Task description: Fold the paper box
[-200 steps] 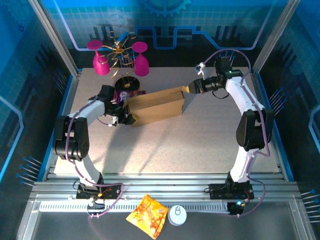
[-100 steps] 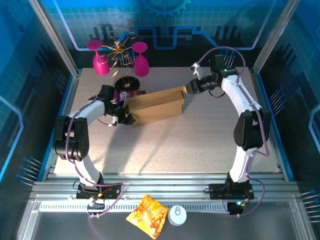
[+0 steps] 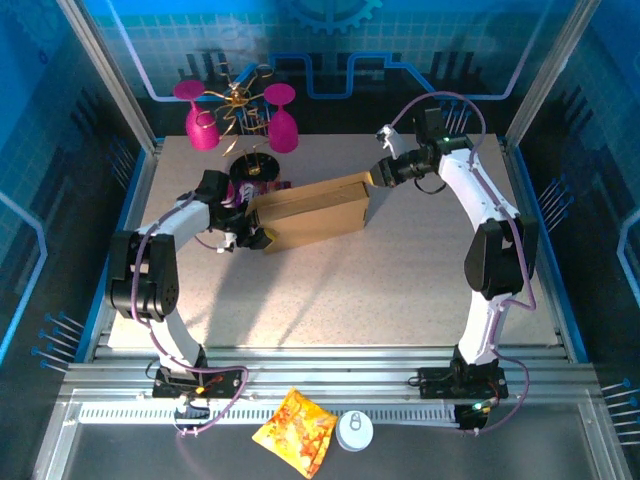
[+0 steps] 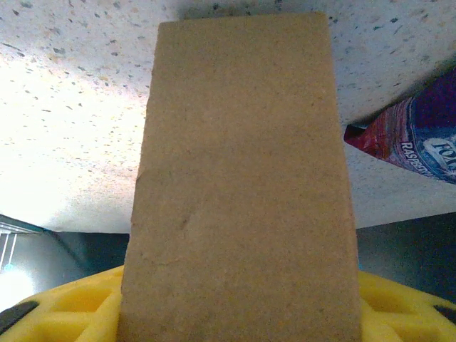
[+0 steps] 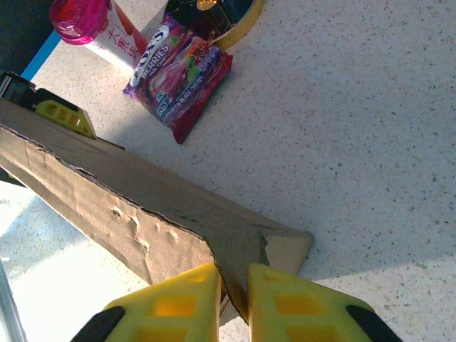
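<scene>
The paper box point(image 3: 310, 212), brown corrugated cardboard, lies part-folded across the back middle of the table. My left gripper point(image 3: 256, 234) is at its left end. In the left wrist view a cardboard panel point(image 4: 239, 178) runs up between the yellow fingers point(image 4: 68, 310), which are shut on it. My right gripper point(image 3: 377, 177) is at the box's far right corner. In the right wrist view its yellow fingers point(image 5: 178, 303) are pinched on a flap edge point(image 5: 239, 246) of the box point(image 5: 107, 199), right gripper point(image 5: 234, 285) shut.
A purple snack packet point(image 3: 262, 187) lies just behind the box's left end, beside a black-and-gold dish point(image 3: 252, 165) and a pink bottle point(image 5: 78, 18). Pink glasses on a gold stand point(image 3: 240, 110) are at the back left. An orange snack bag point(image 3: 296, 430) and a white disc point(image 3: 354, 430) lie by the near rail.
The right gripper's jaws have closed onto the flap at the box's far right corner, and the right arm's upper part has shifted slightly left. The left arm and the box have stayed still.
</scene>
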Robot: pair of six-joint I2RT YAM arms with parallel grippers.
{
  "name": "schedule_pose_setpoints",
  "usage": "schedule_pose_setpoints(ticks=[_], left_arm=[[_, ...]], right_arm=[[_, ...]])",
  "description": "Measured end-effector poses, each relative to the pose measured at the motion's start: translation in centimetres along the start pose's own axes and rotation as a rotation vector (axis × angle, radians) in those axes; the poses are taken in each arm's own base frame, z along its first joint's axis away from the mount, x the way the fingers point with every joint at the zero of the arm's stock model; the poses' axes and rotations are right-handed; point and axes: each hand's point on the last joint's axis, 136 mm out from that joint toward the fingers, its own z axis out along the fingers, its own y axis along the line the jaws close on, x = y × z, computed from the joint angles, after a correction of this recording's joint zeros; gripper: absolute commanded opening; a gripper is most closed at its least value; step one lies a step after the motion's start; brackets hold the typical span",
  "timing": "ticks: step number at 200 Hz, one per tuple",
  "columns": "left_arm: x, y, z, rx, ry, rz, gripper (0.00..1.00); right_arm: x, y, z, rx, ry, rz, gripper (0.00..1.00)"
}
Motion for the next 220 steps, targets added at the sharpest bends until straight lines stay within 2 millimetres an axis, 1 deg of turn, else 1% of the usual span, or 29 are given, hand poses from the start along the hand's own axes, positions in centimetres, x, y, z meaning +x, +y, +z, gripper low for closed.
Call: schedule_pose_setpoints(ticks=[20, 33, 51, 83, 118, 136, 190, 207, 220], left_arm=[[0.0, 0.0, 0.0, -0.001, 0.003, 0.000, 0.14], [0.0, 0.0, 0.1, -0.002, 0.003, -0.001, 0.14], [0.0, -0.1, 0.1, -0.003, 0.006, -0.003, 0.15], [-0.1, -0.1, 0.2, -0.006, 0.007, -0.005, 0.17], [-0.2, -0.1, 0.3, -0.011, 0.015, -0.011, 0.21], [-0.2, -0.3, 0.3, -0.008, 0.023, -0.010, 0.23], [0.0, -0.8, 0.4, 0.008, 0.031, 0.008, 0.25], [0.0, -0.9, 0.4, 0.009, 0.033, 0.009, 0.30], [0.0, -0.9, 0.4, 0.011, 0.034, 0.010, 0.38]], right_arm=[[0.0, 0.1, 0.1, -0.002, 0.001, 0.001, 0.07], [0.0, 0.2, 0.2, -0.002, 0.003, -0.003, 0.06], [-0.1, 0.2, 0.2, 0.012, 0.007, -0.010, 0.00], [0.0, 0.4, 0.6, 0.042, 0.019, -0.016, 0.00], [-0.2, 0.9, 1.1, 0.127, 0.026, -0.010, 0.00], [-0.1, 1.2, 1.0, 0.174, 0.020, 0.016, 0.00], [0.5, 1.4, 0.8, 0.249, -0.027, 0.085, 0.00], [0.5, 1.2, 0.9, 0.257, -0.044, 0.083, 0.00], [0.7, 1.0, 1.0, 0.262, -0.054, 0.077, 0.00]])
